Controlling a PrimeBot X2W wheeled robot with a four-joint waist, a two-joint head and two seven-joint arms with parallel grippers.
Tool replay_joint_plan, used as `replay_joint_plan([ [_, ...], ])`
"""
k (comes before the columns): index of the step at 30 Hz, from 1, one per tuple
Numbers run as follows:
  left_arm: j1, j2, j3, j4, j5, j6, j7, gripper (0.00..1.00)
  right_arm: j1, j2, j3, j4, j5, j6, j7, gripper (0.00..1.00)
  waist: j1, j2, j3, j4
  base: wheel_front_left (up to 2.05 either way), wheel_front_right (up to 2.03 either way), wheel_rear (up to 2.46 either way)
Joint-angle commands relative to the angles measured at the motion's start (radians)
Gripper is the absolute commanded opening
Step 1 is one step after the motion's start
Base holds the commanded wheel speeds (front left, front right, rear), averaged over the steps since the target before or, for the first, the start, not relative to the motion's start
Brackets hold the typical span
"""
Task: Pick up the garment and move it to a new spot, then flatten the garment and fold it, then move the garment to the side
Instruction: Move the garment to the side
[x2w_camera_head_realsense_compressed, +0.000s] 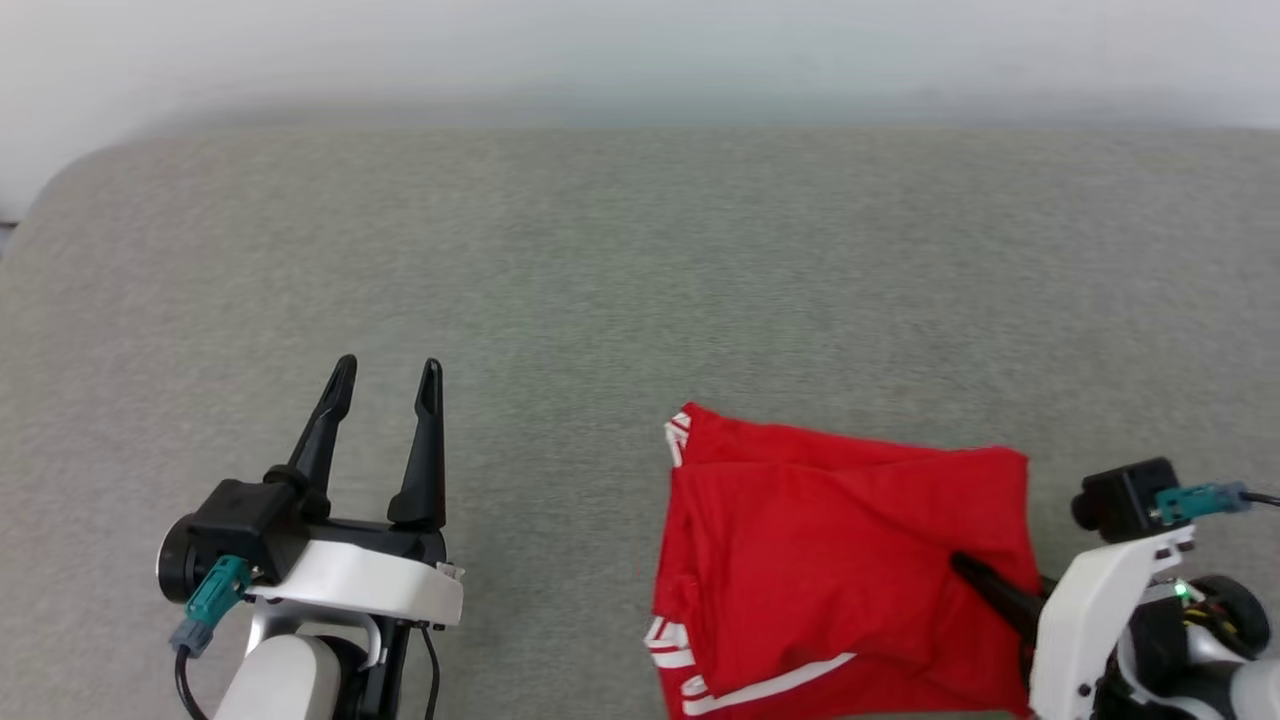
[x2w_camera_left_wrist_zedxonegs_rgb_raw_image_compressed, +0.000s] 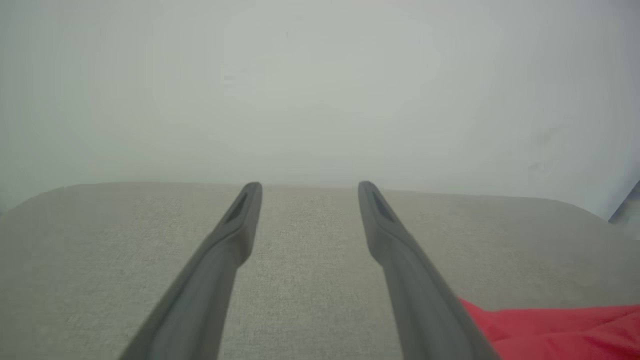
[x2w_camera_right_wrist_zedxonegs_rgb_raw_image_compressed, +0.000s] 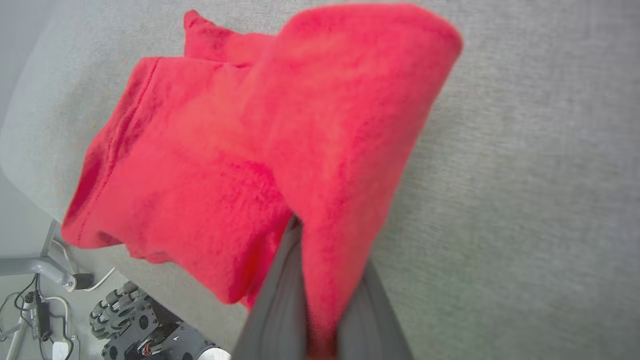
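Right now the garment (x2w_camera_head_realsense_compressed: 830, 560) lies in a loosely folded red heap on the grey, cloth-covered tabletop (x2w_camera_head_realsense_compressed: 600, 260). It sits toward the robot's right side, close to the near edge. White striped trim (x2w_camera_head_realsense_compressed: 678, 436) peeks out at its far left corner, and more white bands run along its near hem.

The right end effector (x2w_camera_head_realsense_compressed: 965, 568) comes in low from the right, and its dark fingers (x2w_camera_right_wrist_zedxonegs_rgb_raw_image_compressed: 280, 300) are clenched on a fold of the red cloth. Seen from the right wrist, the fabric runs down between the two fingers and drapes over them. Whether that fold is lifted clear of the rest of the heap, I cannot tell.

The left end effector (x2w_camera_head_realsense_compressed: 388, 375) hovers over bare tabletop, well to the left of the garment. It is released, with its two fingers spread wide and holding nothing, pointing toward the pale wall (x2w_camera_head_realsense_compressed: 640, 50) at the back. From the left wrist, a corner of the red cloth shows low on the right, beyond one finger.

Past the tabletop's rounded near edge, the right wrist view takes in the robot's wheeled base (x2w_camera_right_wrist_zedxonegs_rgb_raw_image_compressed: 130, 320) and some cables (x2w_camera_right_wrist_zedxonegs_rgb_raw_image_compressed: 30, 310) trailing on the floor (x2w_camera_right_wrist_zedxonegs_rgb_raw_image_compressed: 20, 235).
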Motion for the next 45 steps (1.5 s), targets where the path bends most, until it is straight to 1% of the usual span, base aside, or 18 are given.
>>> replay_joint_plan([
  [1, 0.000, -0.002, 0.003, -0.009, 0.007, 0.002, -0.004, 1.00, -0.014, -0.009, -0.008, -0.021, -0.009, -0.001, 0.012, 0.00, 0.0000, 0.0000, 0.003, -0.072, 0.00, 0.00, 0.00],
  [3, -0.007, 0.007, 0.011, -0.023, 0.013, 0.003, -0.003, 1.00, -0.026, -0.036, -0.022, -0.046, -0.029, -0.001, 0.028, 0.00, 0.0000, 0.0000, 0.025, -0.118, 0.00, 0.00, 0.00],
  [5, -0.023, 0.019, 0.014, -0.040, 0.021, 0.000, -0.003, 1.00, -0.035, -0.047, -0.035, -0.061, -0.042, -0.001, 0.040, 0.00, 0.0000, 0.0000, 0.053, -0.162, 0.00, 0.00, 0.00],
  [9, -0.063, 0.043, 0.011, -0.074, 0.040, -0.009, 0.004, 1.00, -0.079, -0.080, -0.053, -0.065, -0.065, -0.001, 0.042, 0.00, 0.0000, 0.0000, 0.126, -0.240, 0.00, 0.00, 0.00],
  [14, -0.123, 0.069, -0.013, -0.132, 0.073, -0.017, 0.039, 1.00, -0.168, -0.147, -0.060, -0.004, -0.115, -0.001, 0.009, 0.00, 0.0000, 0.0000, 0.230, -0.323, 0.00, 0.00, 0.00],
  [19, -0.181, 0.094, -0.045, -0.191, 0.106, -0.033, 0.085, 1.00, -0.285, -0.219, -0.079, 0.112, -0.166, -0.002, -0.060, 0.00, 0.0000, 0.0000, 0.321, -0.371, 0.00, 0.00, 0.00],
  [21, -0.193, 0.096, -0.052, -0.202, 0.110, -0.037, 0.094, 1.00, -0.308, -0.229, -0.085, 0.133, -0.171, -0.001, -0.077, 0.00, 0.0000, 0.0000, 0.337, -0.375, 0.00, 0.00, 0.00],
  [26, -0.252, 0.110, -0.075, -0.247, 0.129, -0.050, 0.127, 1.00, -0.418, -0.284, -0.148, 0.273, -0.207, -0.001, -0.151, 0.00, 0.0000, 0.0000, 0.409, -0.370, 0.00, 0.00, 0.00],
  [33, -0.315, 0.116, -0.098, -0.306, 0.143, -0.067, 0.161, 1.00, -0.533, -0.346, -0.300, 0.441, -0.248, -0.001, -0.237, 0.00, 0.0000, 0.0000, 0.493, -0.325, 0.00, 0.00, 0.00],
  [36, -0.333, 0.119, -0.104, -0.324, 0.150, -0.068, 0.169, 1.00, -0.570, -0.354, -0.354, 0.505, -0.264, -0.001, -0.277, 0.00, 0.0000, 0.0000, 0.518, -0.308, 0.00, 0.00, 0.00],
  [39, -0.346, 0.119, -0.110, -0.333, 0.153, -0.068, 0.175, 1.00, -0.597, -0.334, -0.387, 0.567, -0.274, -0.002, -0.303, 0.00, 0.0000, 0.0000, 0.533, -0.294, 0.00, 0.00, 0.00],
  [40, -0.350, 0.118, -0.112, -0.334, 0.155, -0.068, 0.175, 1.00, -0.604, -0.326, -0.396, 0.586, -0.279, -0.001, -0.312, 0.12, 0.0000, 0.0000, 0.535, -0.290, 0.00, 0.00, 0.00],
  [41, -0.352, 0.118, -0.113, -0.334, 0.155, -0.067, 0.175, 1.00, -0.613, -0.321, -0.401, 0.604, -0.288, -0.001, -0.325, 0.29, 0.0000, 0.0000, 0.536, -0.287, 0.00, 0.00, 0.00],
  [42, -0.352, 0.117, -0.114, -0.333, 0.155, -0.066, 0.174, 1.00, -0.621, -0.316, -0.409, 0.624, -0.296, -0.001, -0.335, 0.78, 0.0000, 0.0000, 0.536, -0.283, 0.00, 0.00, 0.00],
  [43, -0.351, 0.117, -0.114, -0.331, 0.155, -0.065, 0.173, 1.00, -0.625, -0.310, -0.415, 0.642, -0.304, -0.001, -0.345, 1.00, 0.0000, 0.0000, 0.534, -0.280, 0.00, 0.00, 0.00],
  [45, -0.348, 0.114, -0.116, -0.325, 0.151, -0.063, 0.169, 1.00, -0.633, -0.306, -0.436, 0.675, -0.331, -0.002, -0.371, 1.00, 0.0000, 0.0000, 0.525, -0.274, 0.00, 0.00, 0.00],
])
